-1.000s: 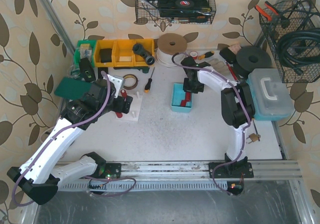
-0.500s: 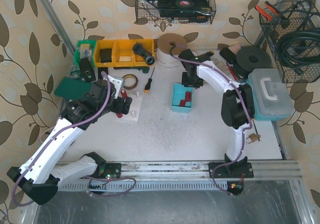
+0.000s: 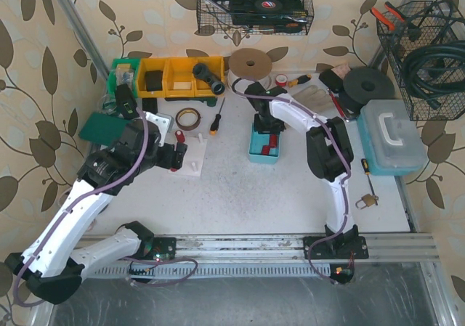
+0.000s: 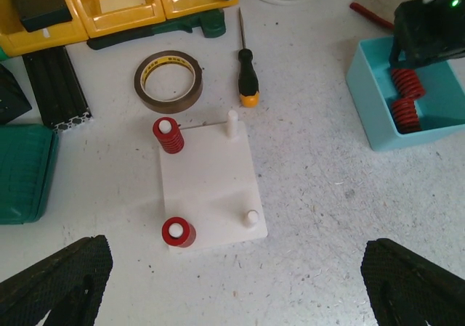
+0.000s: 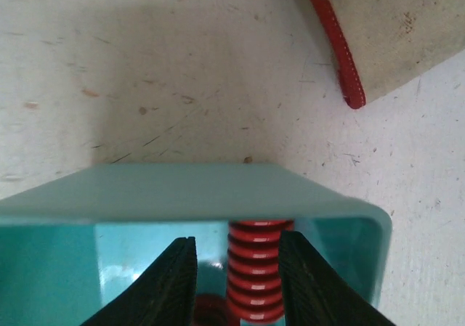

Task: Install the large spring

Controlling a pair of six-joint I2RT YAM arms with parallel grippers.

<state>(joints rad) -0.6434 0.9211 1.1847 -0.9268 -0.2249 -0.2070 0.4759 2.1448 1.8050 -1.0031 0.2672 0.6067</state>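
A white plate (image 4: 211, 181) is seen mid-frame on the desk (image 4: 320, 217). Red springs (image 4: 168, 135) are seated on its two left pegs, and the right pegs (image 4: 251, 217) are left bare. Loose springs (image 4: 405, 97) are held in a teal tray (image 4: 363, 101) at the right edge. The left tool (image 4: 237, 250) is spread wide across the bottom corners.

We see a large spring (image 5: 253, 275), red and closely coiled, inside the teal bin (image 5: 182, 195), hard against the bin's far wall. Another red spring (image 4: 404, 113) lies just near of it. Left of the bin, on the white plate (image 4: 211, 188), a far-left spring (image 4: 168, 135) and a near-left spring (image 4: 176, 231) sit over their pegs. The two right pegs (image 4: 251, 217) stand bare.
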